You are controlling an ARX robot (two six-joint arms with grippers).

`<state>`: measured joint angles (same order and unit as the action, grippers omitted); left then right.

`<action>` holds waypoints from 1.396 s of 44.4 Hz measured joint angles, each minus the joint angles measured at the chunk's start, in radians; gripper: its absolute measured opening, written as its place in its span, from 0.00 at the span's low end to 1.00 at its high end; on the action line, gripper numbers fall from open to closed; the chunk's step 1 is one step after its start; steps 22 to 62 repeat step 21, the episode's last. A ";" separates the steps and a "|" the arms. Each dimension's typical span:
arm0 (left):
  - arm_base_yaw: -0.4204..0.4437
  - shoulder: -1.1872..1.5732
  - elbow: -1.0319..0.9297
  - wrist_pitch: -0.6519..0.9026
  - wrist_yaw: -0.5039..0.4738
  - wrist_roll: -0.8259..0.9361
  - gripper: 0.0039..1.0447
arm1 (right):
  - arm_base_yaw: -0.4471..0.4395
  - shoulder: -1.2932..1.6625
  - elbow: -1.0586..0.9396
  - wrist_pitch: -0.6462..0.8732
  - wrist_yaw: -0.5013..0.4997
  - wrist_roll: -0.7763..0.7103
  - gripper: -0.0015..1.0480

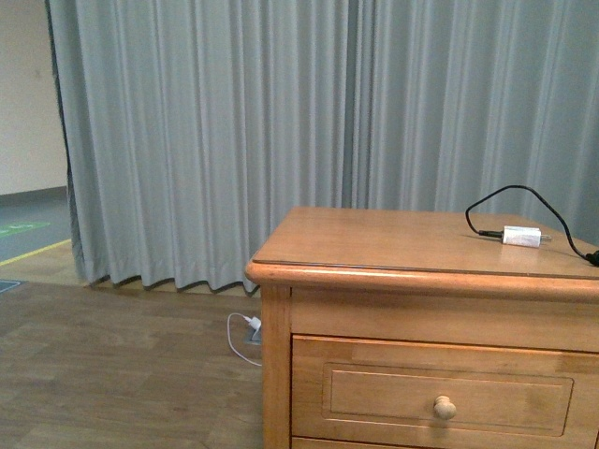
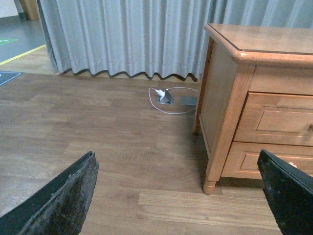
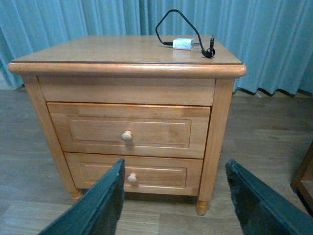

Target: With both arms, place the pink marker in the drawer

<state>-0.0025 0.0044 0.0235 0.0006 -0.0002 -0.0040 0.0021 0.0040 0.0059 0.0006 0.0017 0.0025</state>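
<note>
The honey-coloured nightstand (image 1: 421, 245) stands at the right of the front view. Its upper drawer (image 3: 128, 129) is shut, with one round knob (image 3: 126, 136); the same drawer (image 1: 440, 398) shows low in the front view. No pink marker shows in any view. My right gripper (image 3: 173, 196) is open, low in front of the nightstand, with nothing between its fingers (image 3: 105, 203). My left gripper (image 2: 178, 196) is open too, over bare floor to the left of the nightstand (image 2: 259, 93), its fingers (image 2: 66, 198) wide apart and empty.
A white charger plug (image 1: 521, 236) with a black cable (image 1: 524, 198) lies on the nightstand top. A lower drawer (image 3: 132, 174) sits under the upper one. A floor socket (image 2: 165, 96) with a white cable lies by the grey curtain (image 1: 281, 122). Wood floor (image 1: 122, 374) spreads left.
</note>
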 joint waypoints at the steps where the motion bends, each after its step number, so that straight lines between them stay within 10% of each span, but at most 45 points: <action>1: 0.000 0.000 0.000 0.000 0.000 0.000 0.94 | 0.000 0.000 0.000 0.000 0.000 0.000 0.64; 9: 0.000 0.000 0.000 0.000 0.000 0.000 0.94 | 0.000 0.000 0.000 0.000 0.000 0.001 0.93; 62: 0.000 0.000 0.000 0.000 0.000 0.000 0.94 | 0.000 0.000 0.000 0.000 0.000 0.000 0.92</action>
